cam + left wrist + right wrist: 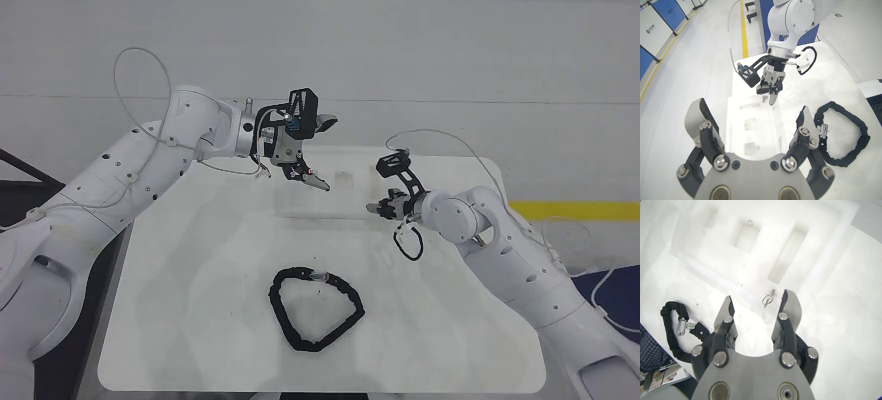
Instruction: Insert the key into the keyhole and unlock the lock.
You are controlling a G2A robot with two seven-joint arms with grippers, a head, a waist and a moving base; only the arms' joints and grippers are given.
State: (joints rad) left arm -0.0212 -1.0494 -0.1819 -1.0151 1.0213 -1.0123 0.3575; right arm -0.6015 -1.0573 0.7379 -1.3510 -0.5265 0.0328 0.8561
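Right claw (757, 294) spread above key (768, 298), lock (680, 327) nearby

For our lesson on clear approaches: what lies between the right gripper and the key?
Nothing. The right wrist view shows the key lying on the foam tray just beyond the open right gripper, with no object in the gap.

Left gripper (753, 108) and right gripper (757, 297) aloft, facing each other, angled downward, the left spread wide, the right partly open.
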